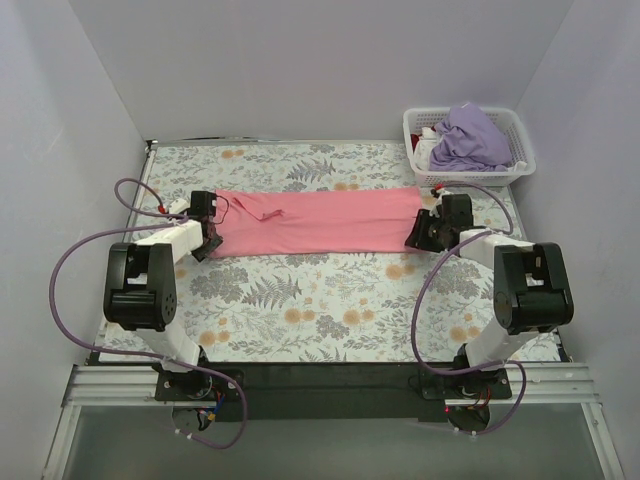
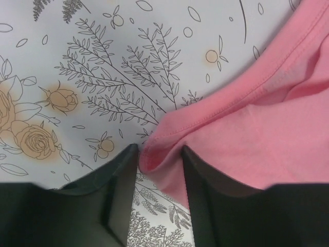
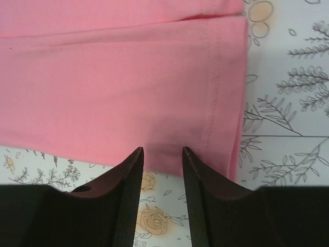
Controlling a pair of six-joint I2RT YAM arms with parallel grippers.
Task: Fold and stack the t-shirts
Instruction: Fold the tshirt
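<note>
The salmon pink t-shirt [image 1: 320,222] lies folded into a long flat strip across the middle of the table. My left gripper [image 1: 207,240] is at its left near corner. In the left wrist view the jaws [image 2: 159,150] stand apart, with a bunched corner of the pink cloth [image 2: 257,118] between the fingertips. My right gripper [image 1: 418,235] is at the strip's right near edge. In the right wrist view it [image 3: 162,150] is open, its tips just over the hemmed edge of the pink cloth [image 3: 118,82]. The lavender purple t-shirt [image 1: 470,140] lies crumpled in the basket.
The white lattice basket [image 1: 475,178] stands at the back right corner and also holds some white and dark red cloth. The floral tablecloth [image 1: 320,300] covers the table. Walls close in the left, back and right sides.
</note>
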